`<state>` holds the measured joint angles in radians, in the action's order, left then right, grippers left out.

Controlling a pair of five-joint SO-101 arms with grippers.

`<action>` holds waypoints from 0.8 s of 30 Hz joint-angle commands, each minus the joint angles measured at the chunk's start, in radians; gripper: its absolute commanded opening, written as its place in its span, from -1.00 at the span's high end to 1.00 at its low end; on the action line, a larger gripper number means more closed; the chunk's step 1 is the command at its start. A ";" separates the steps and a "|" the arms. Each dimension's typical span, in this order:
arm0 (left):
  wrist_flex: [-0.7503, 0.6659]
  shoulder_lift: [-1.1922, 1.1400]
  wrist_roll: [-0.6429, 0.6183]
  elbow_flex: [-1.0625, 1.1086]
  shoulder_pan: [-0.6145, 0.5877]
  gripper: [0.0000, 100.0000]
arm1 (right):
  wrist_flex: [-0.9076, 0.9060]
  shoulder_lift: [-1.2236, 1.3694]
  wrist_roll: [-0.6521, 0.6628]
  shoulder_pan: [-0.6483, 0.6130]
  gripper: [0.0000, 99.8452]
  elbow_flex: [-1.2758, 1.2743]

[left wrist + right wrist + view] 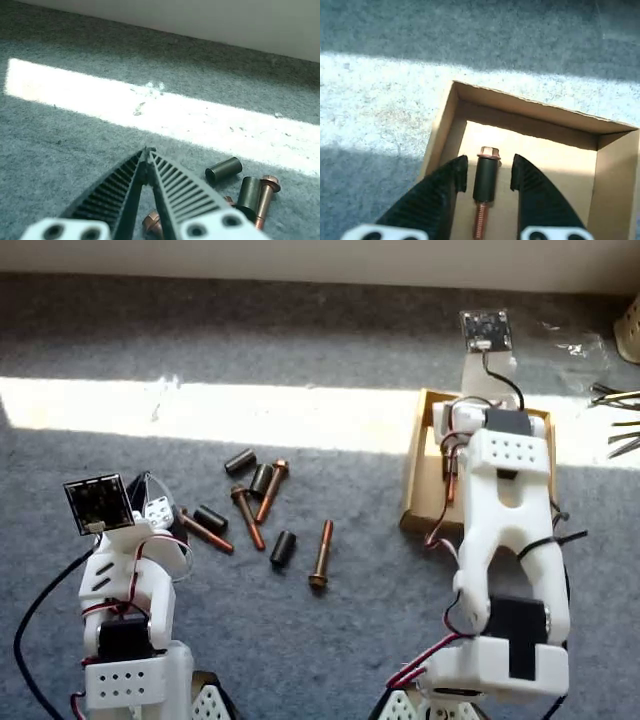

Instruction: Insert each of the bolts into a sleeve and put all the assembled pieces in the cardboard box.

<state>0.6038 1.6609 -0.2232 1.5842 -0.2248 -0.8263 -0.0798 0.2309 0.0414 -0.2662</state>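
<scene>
**Sleeved bolt in the box, right jaws apart**

My right gripper [490, 160] sits over the cardboard box [530, 117] with its fingers spread, a gap showing on each side of the sleeved bolt [485, 182] that lies between them in the box. The piece's long axis runs near to far, hex head toward the box's far wall, threaded end toward the arm. My left gripper [146, 152] is closed on nothing, tips meeting, over the grey carpet [350, 640] at the left. Between the arms lie four loose bolts [321, 553] and four black sleeves [283, 547]. The rightmost bolt lies near to far, head nearest.
</scene>
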 commanded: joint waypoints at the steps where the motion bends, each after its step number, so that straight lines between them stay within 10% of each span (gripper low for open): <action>1: 0.003 0.012 -0.002 -0.010 -0.010 0.99 | -0.036 -0.157 -0.006 -0.053 0.74 -0.056; 24: 0.003 0.012 -0.002 -0.007 -0.013 0.99 | -0.039 -0.834 0.106 -0.213 0.75 -0.587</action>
<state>0.6038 1.6609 -0.2232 1.5842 -0.2248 -0.8585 -0.8470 0.3261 -0.1596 -0.8477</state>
